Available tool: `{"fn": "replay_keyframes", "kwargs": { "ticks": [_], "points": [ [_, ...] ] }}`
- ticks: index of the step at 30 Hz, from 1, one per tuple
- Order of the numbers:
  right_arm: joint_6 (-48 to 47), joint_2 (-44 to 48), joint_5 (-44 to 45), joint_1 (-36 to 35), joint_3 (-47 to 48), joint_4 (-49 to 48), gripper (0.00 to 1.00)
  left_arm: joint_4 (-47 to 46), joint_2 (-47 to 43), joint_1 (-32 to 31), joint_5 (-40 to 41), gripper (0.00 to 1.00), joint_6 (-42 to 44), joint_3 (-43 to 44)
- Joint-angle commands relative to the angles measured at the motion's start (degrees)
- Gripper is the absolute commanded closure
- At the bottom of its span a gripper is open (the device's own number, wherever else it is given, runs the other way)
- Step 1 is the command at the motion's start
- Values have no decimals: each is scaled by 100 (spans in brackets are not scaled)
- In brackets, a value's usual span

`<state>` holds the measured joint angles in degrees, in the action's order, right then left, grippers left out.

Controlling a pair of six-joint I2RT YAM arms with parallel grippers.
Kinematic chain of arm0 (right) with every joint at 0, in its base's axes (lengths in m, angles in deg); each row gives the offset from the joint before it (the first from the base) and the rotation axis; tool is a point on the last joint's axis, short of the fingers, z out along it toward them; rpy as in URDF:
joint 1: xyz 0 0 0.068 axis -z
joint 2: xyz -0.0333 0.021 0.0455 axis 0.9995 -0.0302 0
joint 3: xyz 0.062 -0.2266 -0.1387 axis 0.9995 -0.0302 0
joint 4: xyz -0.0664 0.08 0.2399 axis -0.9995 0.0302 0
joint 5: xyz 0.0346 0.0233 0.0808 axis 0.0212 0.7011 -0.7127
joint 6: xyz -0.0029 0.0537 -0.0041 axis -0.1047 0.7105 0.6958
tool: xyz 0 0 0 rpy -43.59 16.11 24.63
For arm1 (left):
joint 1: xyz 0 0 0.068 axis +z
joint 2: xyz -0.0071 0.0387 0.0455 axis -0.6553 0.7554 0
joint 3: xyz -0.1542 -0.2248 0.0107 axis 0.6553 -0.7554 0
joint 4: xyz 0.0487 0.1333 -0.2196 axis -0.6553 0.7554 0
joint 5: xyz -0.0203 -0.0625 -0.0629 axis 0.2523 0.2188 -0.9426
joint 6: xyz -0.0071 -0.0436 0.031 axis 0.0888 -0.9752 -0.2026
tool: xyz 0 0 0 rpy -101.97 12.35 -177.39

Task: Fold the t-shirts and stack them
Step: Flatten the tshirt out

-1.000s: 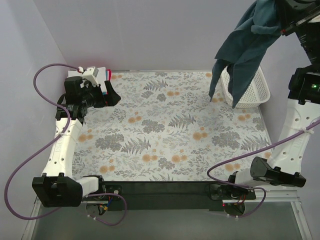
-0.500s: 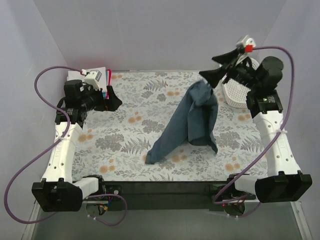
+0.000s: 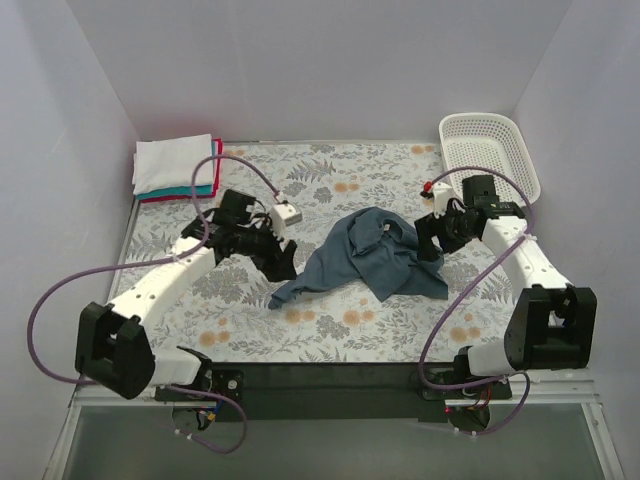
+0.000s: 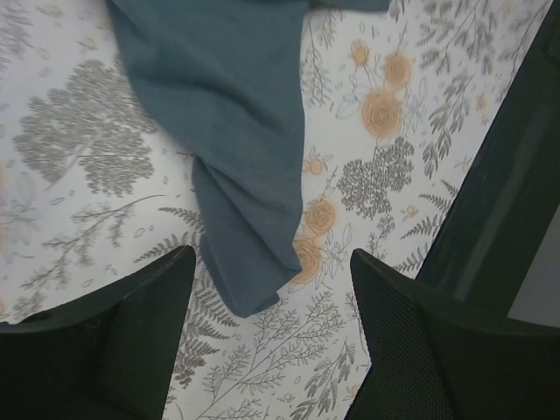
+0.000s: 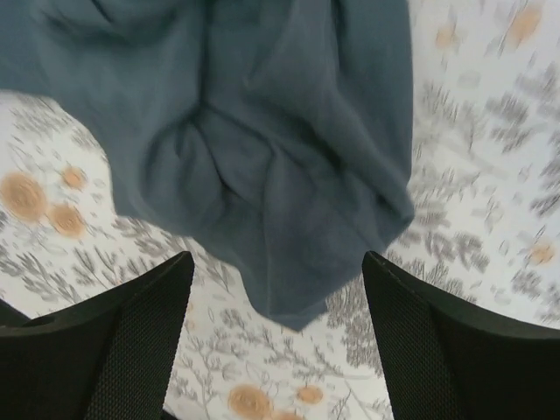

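Plain pale walls (image 3: 320, 70) are boxing in a floral-covered worktop (image 3: 330, 330) carrying a bolted left arm (image 3: 160, 285) and right arm (image 3: 530, 265): it is looking like a robotics lab.

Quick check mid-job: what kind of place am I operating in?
Probably a lab test cell, not a home: a floral-covered table boxed in by plain white walls, with a crumpled slate-blue t-shirt, a folded stack of shirts and a white mesh basket.

I see soft, even light from above in the overhead view, with only faint shadows beside the blue shirt (image 3: 375, 255). My right wrist view is blurred, most on the flowered tablecloth (image 5: 490, 105) at its right edge. The left wrist view is sharper, though its black fingers (image 4: 420, 350) look soft.
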<state>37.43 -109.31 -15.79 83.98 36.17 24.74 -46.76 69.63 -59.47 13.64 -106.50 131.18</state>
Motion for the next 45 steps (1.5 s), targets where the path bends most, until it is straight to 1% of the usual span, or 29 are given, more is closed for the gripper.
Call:
{"fn": "replay_keyframes", "kwargs": {
  "ticks": [1, 2, 5, 7, 8, 10, 11, 12, 13, 14, 15, 16, 17, 19, 21, 22, 23, 25, 27, 28, 31, 33, 35, 38, 39, 41, 43, 44, 45],
  "points": [
    [-545, -401, 729, 533, -347, 525, 18, -420, 528, -1387, 1541, 27, 275, -334],
    [-554, -472, 721, 596, -392, 542, 19, -570, 703, -1687, 1745, 25, 239, -413],
    [-598, -814, 563, 772, -418, 647, 21, -773, 1038, -2066, 2378, 23, 239, -615],
    [-598, -921, 545, 790, -479, 648, 21, -949, 1248, -2146, 2713, 25, 204, -747],
    [-606, -1043, 519, 790, -558, 639, 25, -1001, 1302, -2164, 3001, 35, 186, -782],
    [-624, -1210, 501, 790, -638, 639, 31, -1081, 1460, -2164, 3319, 50, 195, -818],
    [-641, -1376, 466, 816, -664, 630, 38, -1064, 1487, -2147, 3468, 68, 221, -827],
    [-650, -1465, 457, 842, -708, 647, 44, -1020, 1470, -2103, 3618, 79, 230, -827],
    [-668, -1518, 431, 860, -708, 656, 51, -976, 1444, -2016, 3576, 88, 239, -827],
    [-685, -1614, 396, 938, -691, 656, 59, -897, 1400, -1710, 3506, 95, 239, -740],
    [-729, -1642, 378, 991, -647, 648, 74, -714, 1365, -1507, 3409, 100, 239, -669],
    [-756, -1651, 360, 1044, -595, 700, 82, -581, 1303, -1270, 3078, 100, 283, -590],
    [-791, -1651, 282, 1167, -533, 744, 98, -467, 1268, -780, 2952, 100, 457, -398],
    [-966, -1555, -50, 1290, -314, 919, 99, -299, 1145, -182, 2759, 100, 747, -256],
    [-1142, -1423, -341, 1352, -164, 1086, 99, -334, 1127, 67, 2705, 100, 897, -116],
    [-1430, -1248, -560, 1352, -50, 1192, 99, -360, 1179, 146, 2722, 100, 933, -54],
    [-1572, -1142, -998, 1344, -6, 1393, 99, -404, 1240, 260, 2723, 100, 959, 25],
    [-1835, -809, -1168, 1309, 82, 1430, 99, -536, 1495, 436, 2618, 100, 916, 394],
    [-1968, -588, -1021, 1291, 153, 1430, 99, -606, 1906, 814, 2460, 100, 732, 997],
    [-2091, -431, -767, 1300, 214, 1439, 99, -563, 2066, 1137, 2320, 100, 670, 1271],
    [-2276, -175, -546, 1448, 530, 1430, 99, -553, 2558, 1639, 1801, 100, 310, 2166],
    [-2460, -60, -536, 1624, 803, 1465, 99, -615, 2778, 1799, 1459, 100, 178, 2511],
    [-2853, 203, -563, 1686, 856, 1570, 99, -650, 2867, 1844, 1413, 100, 177, 2733],
    [-3408, 703, -659, 1669, 392, 1886, 99, -914, 2955, 2142, 1343, 100, 177, 2768],
    [-3828, 827, -694, 1669, -1, 2000, 99, -897, 3033, 2177, 1117, 100, 195, 2785],
    [-4296, 1152, -686, 1564, -364, 2404, 99, -818, 3113, 2213, 922, 100, 300, 2821],
    [-4692, 1459, -572, 1458, -890, 2449, 99, -712, 3192, 2213, 676, 99, 292, 2838],
    [-4754, 1530, -450, 1414, -1015, 2406, 99, -660, 3236, 2213, 675, 98, 187, 2908],
    [-4790, 1575, -422, 1423, -1077, 2362, 99, -633, 3323, 2213, 736, 74, 91, 2952]
  ]
}}
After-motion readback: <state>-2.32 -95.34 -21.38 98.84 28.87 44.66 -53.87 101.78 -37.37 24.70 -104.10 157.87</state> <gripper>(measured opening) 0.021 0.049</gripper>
